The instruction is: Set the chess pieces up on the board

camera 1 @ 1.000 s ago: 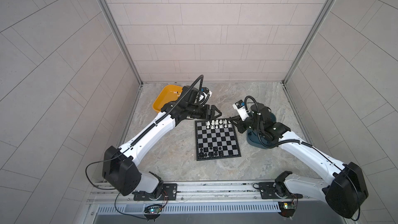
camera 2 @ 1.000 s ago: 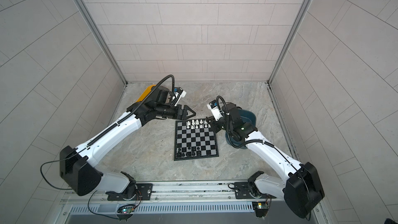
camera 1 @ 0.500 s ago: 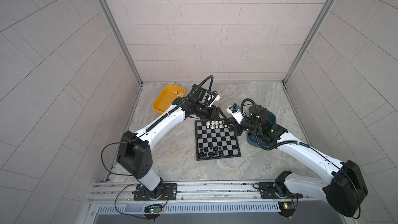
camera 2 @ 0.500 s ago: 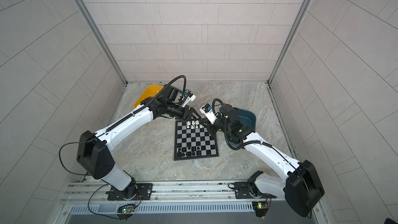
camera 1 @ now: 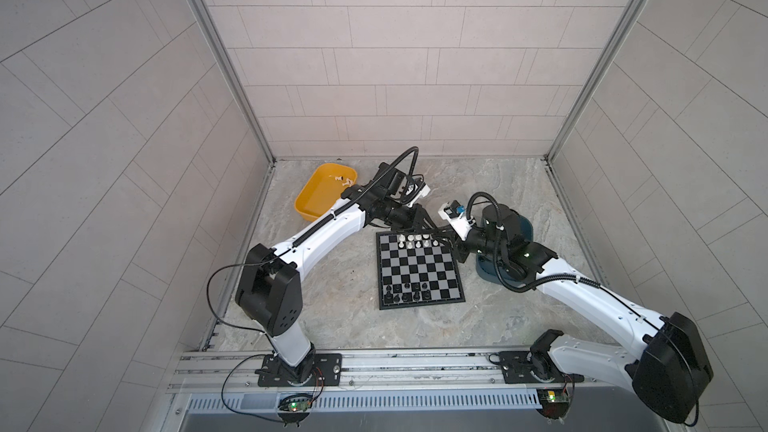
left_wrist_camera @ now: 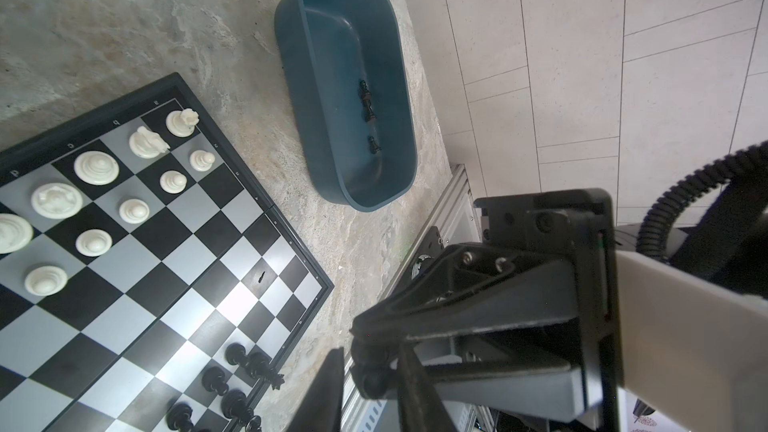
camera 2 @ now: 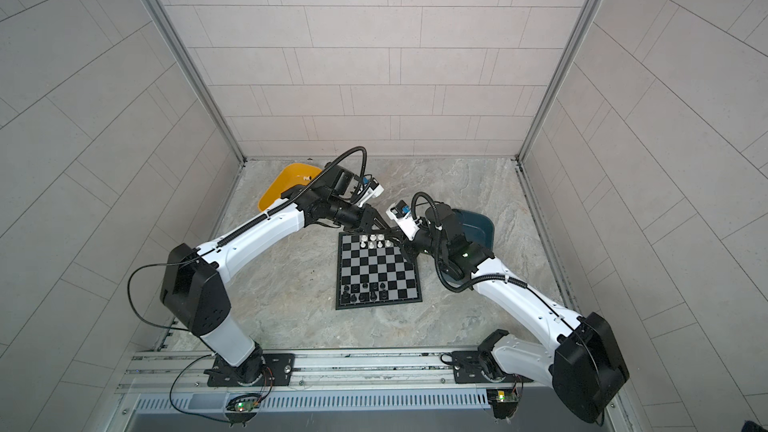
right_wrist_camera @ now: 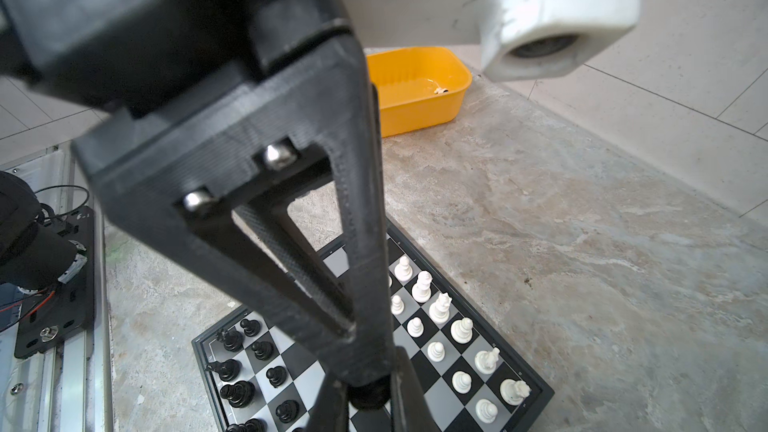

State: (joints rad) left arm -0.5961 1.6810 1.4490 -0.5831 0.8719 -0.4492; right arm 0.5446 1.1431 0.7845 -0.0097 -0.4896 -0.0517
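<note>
Just above the far right corner of the board, the two grippers meet tip to tip around a single black piece. The right gripper is clamped nearly closed, with that dark, round-headed piece pinched between its fingers. The left gripper stands narrow, one finger on each side of the same piece. Whether the left gripper's pads press on the piece cannot be told from these views. The white pieces stand upright in the board's two far rows, filling only part of them. The black pieces stand in the board's two near rows, toward its left and middle files. The squares between the white and black groups are bare. Off the board's right edge lies a teal tray, partly under the right arm, with three black chessmen lying in it. Beyond the board's far left corner sits a yellow tray holding a few white chessmen.
</note>
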